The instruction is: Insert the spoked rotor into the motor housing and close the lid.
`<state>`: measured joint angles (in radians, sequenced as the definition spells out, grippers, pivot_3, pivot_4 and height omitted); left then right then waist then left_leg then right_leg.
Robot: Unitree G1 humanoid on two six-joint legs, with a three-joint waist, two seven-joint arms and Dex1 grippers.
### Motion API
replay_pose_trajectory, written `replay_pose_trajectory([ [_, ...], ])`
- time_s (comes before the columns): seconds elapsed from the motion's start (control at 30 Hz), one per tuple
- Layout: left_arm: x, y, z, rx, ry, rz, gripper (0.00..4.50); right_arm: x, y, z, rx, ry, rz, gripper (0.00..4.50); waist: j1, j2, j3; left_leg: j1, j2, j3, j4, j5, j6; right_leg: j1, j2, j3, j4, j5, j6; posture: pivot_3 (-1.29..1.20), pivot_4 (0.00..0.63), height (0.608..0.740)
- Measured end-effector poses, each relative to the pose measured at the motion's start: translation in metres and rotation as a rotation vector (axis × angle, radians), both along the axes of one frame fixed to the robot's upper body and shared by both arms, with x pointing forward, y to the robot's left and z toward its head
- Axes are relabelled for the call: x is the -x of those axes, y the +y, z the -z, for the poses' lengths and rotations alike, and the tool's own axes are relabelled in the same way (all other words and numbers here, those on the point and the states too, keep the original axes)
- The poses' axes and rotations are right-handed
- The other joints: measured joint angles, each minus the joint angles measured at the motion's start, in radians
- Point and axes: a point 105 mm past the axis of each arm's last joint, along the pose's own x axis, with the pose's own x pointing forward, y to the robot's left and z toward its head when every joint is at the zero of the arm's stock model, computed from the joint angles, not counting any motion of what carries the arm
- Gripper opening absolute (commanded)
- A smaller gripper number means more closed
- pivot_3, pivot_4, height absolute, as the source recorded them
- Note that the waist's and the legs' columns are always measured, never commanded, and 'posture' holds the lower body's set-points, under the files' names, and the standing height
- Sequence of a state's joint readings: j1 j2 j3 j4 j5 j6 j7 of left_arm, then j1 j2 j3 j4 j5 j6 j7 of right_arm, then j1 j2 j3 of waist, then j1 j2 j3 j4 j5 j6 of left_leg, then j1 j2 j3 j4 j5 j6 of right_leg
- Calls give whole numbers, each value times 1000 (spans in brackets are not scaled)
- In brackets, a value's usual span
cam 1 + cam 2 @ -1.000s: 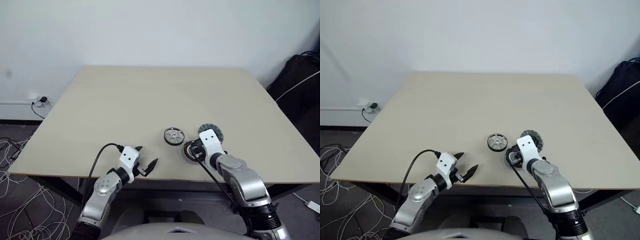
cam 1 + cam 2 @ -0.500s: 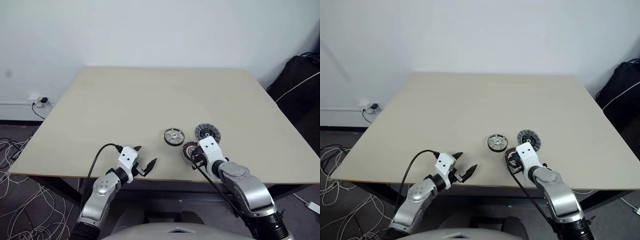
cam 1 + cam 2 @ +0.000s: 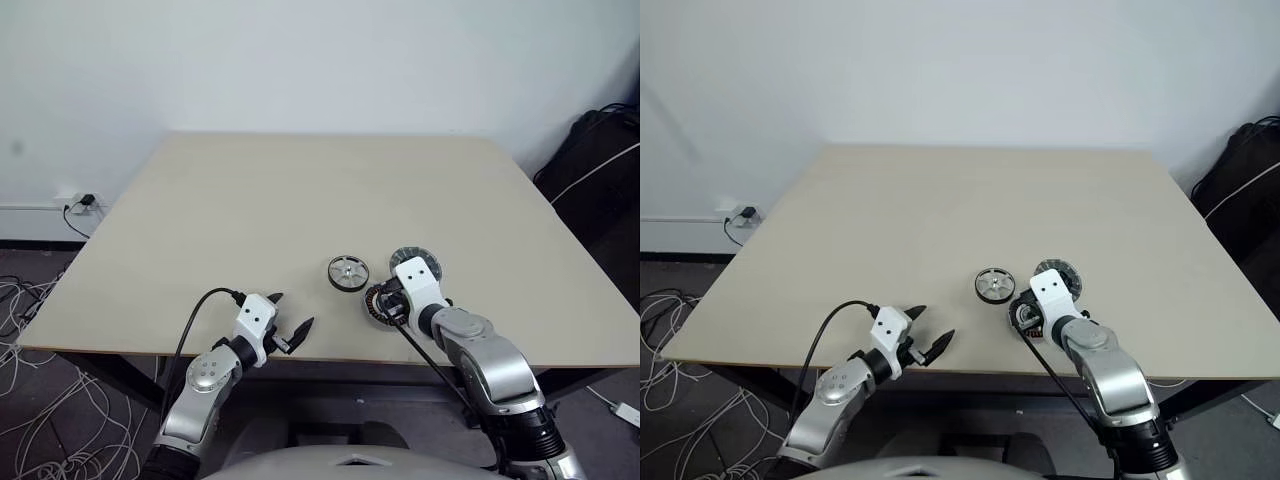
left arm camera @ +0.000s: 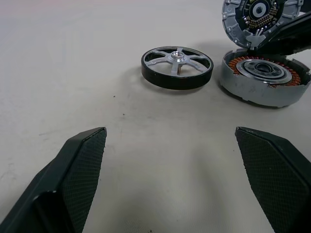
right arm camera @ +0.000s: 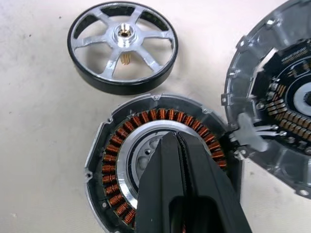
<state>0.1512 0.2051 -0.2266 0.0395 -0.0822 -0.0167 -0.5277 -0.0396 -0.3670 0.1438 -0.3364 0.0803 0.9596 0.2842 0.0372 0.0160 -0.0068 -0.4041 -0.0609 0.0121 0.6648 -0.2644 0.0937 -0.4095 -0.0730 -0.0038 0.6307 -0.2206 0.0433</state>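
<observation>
One closed right gripper [image 5: 177, 145] hovers over the motor housing [image 5: 121, 160]; spoked rotor [image 5: 122, 44] lies just beyond.

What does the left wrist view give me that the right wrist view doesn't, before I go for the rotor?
Left wrist view: the open left pincer, its two fingers wide apart over bare table, and the three parts seen side-on, the lid tilted up behind the motor housing.
Right wrist view: the shut right pincer over the housing's silvery centre, and the copper windings from above.
Both: the spoked rotor lying flat, apart from the housing, and nothing in it yet.
</observation>
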Motion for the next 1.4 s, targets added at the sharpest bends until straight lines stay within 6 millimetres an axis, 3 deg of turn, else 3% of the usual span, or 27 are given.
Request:
replay_pose_trajectory([
  [0.37,2,3,7,-5,14,-7,4500,6,-9,8,6,20,14,33,1,0,0,0,0,0,1,0,0,1,-1,0,0,0,0,0,0,740],
  [0.8,2,1,6,-4,21,-5,4500,0,-11,-7,30,-13,-8,33,1,0,0,0,0,0,0,0,0,0,0,0,0,0,0,0,0,740],
  [0.9,2,0,4,-2,18,-5,4500,-2,-11,-9,33,-5,-6,603,1,0,0,0,0,0,0,0,0,0,0,0,0,0,0,0,0,740],
  [1.03,3,0,2,1,17,-6,4500,-1,-12,-7,43,25,9,1916,1,0,0,0,0,0,0,0,0,0,-1,0,-1,0,0,0,0,740],
  [1.37,6,-3,0,6,21,-4,4500,-1,-8,-5,59,58,12,1916,0,0,0,0,0,0,-1,0,0,0,-1,0,-1,0,0,0,0,740],
  [1.4,6,-3,0,6,22,-5,4500,-1,-8,-5,60,60,12,1741,0,0,0,0,0,0,-1,0,0,0,-1,0,-1,0,0,0,0,740],
])
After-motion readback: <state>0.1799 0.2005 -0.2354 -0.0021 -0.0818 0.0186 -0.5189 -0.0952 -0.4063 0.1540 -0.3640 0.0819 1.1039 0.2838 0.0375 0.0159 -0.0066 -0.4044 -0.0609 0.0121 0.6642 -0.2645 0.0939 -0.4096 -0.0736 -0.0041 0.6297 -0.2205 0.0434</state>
